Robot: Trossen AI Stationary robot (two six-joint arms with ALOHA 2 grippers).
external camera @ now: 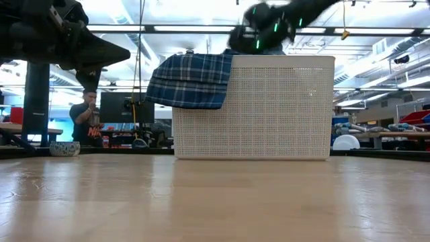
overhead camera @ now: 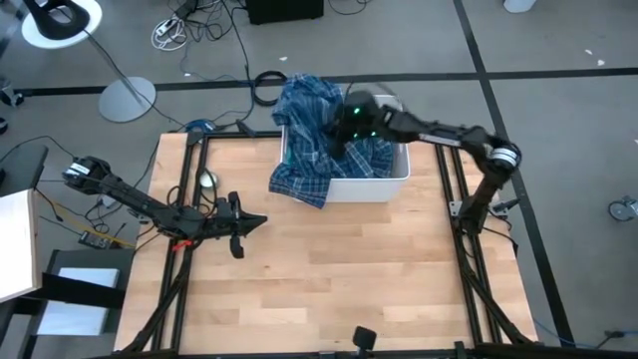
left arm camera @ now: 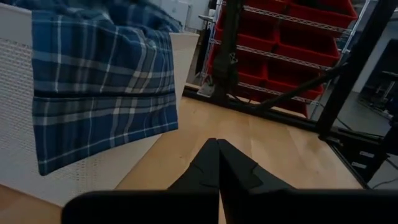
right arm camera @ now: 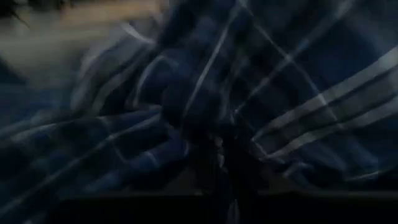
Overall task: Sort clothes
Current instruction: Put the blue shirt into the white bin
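Blue-and-white plaid shirts (overhead camera: 304, 150) fill a white plastic bin (overhead camera: 399, 184) at the table's far middle. One shirt hangs over the bin's left wall (external camera: 191, 81) and also shows in the left wrist view (left arm camera: 106, 93). My right gripper (overhead camera: 344, 130) is down in the bin among the plaid cloth (right arm camera: 186, 93), which fills its wrist view and hides the tips. My left gripper (overhead camera: 261, 219) is shut and empty above the table's left part, pointing toward the bin (left arm camera: 217, 142). A bit of turquoise cloth shows inside the bin's left edge; the striped garment and the socks are out of view.
A small bowl-like object (overhead camera: 206, 180) sits at the table's far left. Black frame rails (overhead camera: 184, 199) run along the table's left and right sides. A person (external camera: 87, 114) stands in the room beyond the table. Bare wood (overhead camera: 339, 269) lies in front of the bin.
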